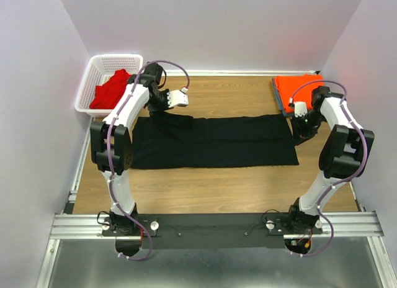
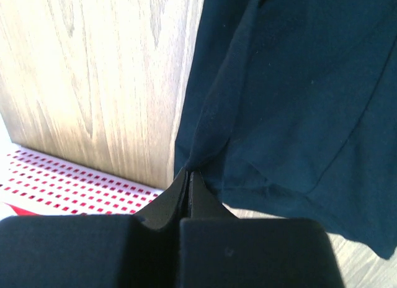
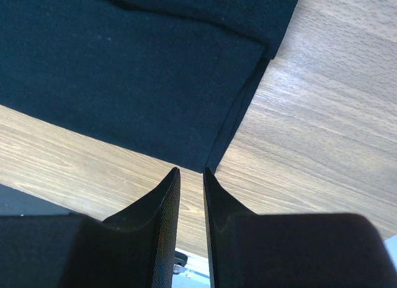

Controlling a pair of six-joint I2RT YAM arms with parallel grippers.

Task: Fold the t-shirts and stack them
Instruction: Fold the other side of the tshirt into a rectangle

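The black t-shirt (image 1: 214,142) lies as a long folded band across the middle of the table. My left gripper (image 1: 158,112) is at its far left corner, shut on a pinch of black cloth (image 2: 205,145), which rises into the fingertips of the left gripper (image 2: 188,172). At the band's right end my right gripper (image 1: 302,138) hovers low. In the right wrist view the right gripper (image 3: 190,170) stands narrowly open, bare wood showing in the gap, and the black t-shirt's corner (image 3: 208,161) lies just beyond the tips. The orange t-shirt (image 1: 296,86) lies folded at the back right. The red t-shirt (image 1: 111,89) sits in the basket.
The white mesh basket (image 1: 93,71) stands at the back left, and its wall (image 2: 62,182) is close beside the left fingers. A dark board (image 1: 280,100) lies under the orange shirt. Walls close the table on three sides; the arm rail (image 1: 211,225) runs along the near edge.
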